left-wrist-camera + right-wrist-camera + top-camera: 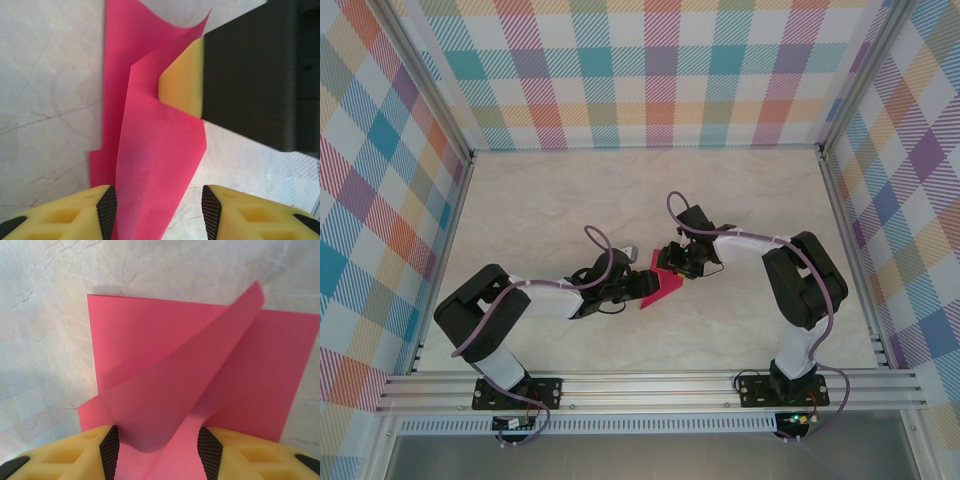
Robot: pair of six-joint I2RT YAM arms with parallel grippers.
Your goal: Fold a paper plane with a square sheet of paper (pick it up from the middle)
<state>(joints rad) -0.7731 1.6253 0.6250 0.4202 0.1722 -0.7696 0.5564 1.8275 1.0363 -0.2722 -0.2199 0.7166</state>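
Paper: the thin magenta-pink square sheet of paper (658, 289) lay on the pale marble-look table (560, 200), right between our two grippers, partly folded, with one flap lifted off the flat part.

Left gripper: our left gripper (158, 210) had its yellow fingers (75, 212) apart. The raised flap ran down into the gap, hugging the left pad, but nothing looked pinched, so we'd call it open and holding nothing.

Right gripper: our right gripper (155, 450) was also part open. A curled flap rose from between its jaws and leaned away over the flat sheet. We couldn't see either pad pressing on it, so it looked loose there too. In the left wrist view one yellow finger of it (182, 80) sat against the standing flap, just past the left jaws.

Step in hand: looked to us like an early fold, a corner or edge being brought over toward the middle. No nose, ridge or wings yet, so lots left to go.

Next move: our guess was that the flap needed laying flat along its line, one gripper pinning the sheet while the other pressed the crease. Thin paper could easily slide or spring back.
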